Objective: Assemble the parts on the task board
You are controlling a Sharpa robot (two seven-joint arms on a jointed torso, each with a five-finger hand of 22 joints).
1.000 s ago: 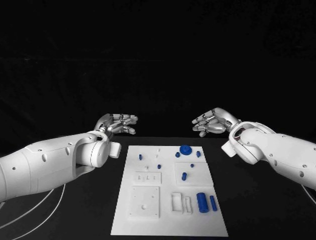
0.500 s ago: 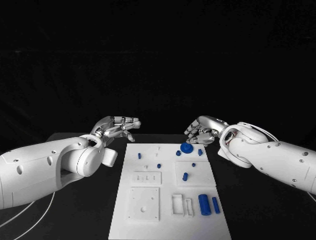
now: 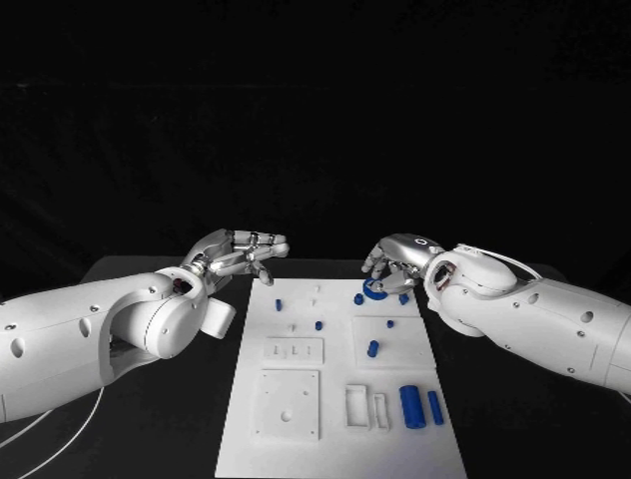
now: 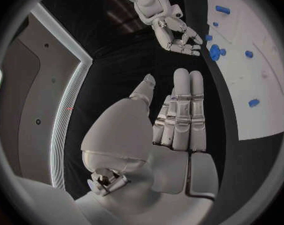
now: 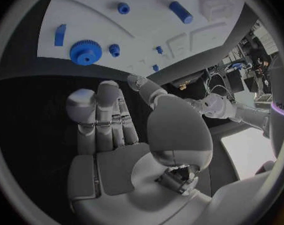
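The task board (image 3: 340, 374) lies in the middle of the black bench (image 3: 143, 289), with the blue parts spread over it: a large gear (image 3: 374, 287) at the far end, small pegs (image 3: 320, 326) mid-board, and two cylinders (image 3: 412, 407) near the right edge at the near end. None looks seated by either robot hand yet, so the assembly seems barely begun.

A second ago the right robot hand (image 3: 396, 261) hung beyond and to the right of the board's far end; since then it has come down and inward and now sits just over the large gear, fingers curled in but holding nothing. I judge this the reach for that gear, with the grasp itself not yet made.

The left robot hand (image 3: 240, 250) has moved little between frames; it hovers beside the board's far left corner, fingers loosely spread, empty, apart from every part

The whole head view has also shifted slightly, which is camera movement
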